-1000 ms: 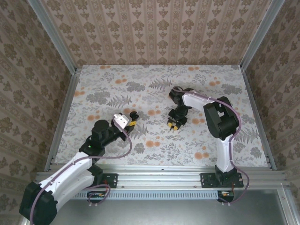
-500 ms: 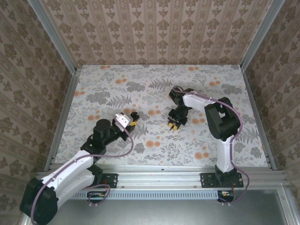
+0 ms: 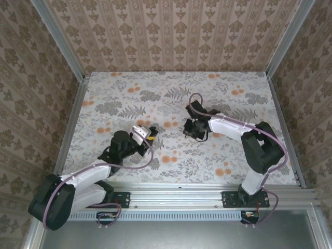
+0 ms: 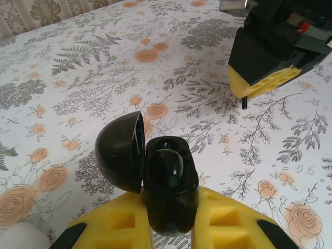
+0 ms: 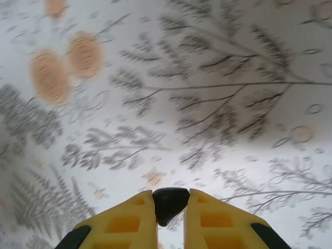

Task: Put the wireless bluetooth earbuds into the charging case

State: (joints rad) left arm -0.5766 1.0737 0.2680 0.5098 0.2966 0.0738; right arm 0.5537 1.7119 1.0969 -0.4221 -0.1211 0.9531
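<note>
My left gripper (image 4: 170,202) (image 3: 147,134) is shut on a black charging case (image 4: 168,181), held upright with its round lid (image 4: 119,151) swung open to the left. One glossy black earbud (image 4: 169,165) sits in the case. My right gripper (image 5: 170,207) (image 3: 190,129) is shut on a second black earbud (image 5: 170,201), pinched between its yellow fingers (image 5: 132,218) above the table. In the left wrist view the right gripper (image 4: 267,78) hovers to the upper right of the case, apart from it.
The floral tablecloth (image 3: 176,98) covers the whole table. Patterned walls with metal posts (image 3: 78,78) close it in at the left, right and back. A metal rail (image 3: 176,194) runs along the near edge.
The right gripper closed on the earbud, lifted off the cloth and turned toward the left. The left gripper carried the open case a little to the right.
</note>
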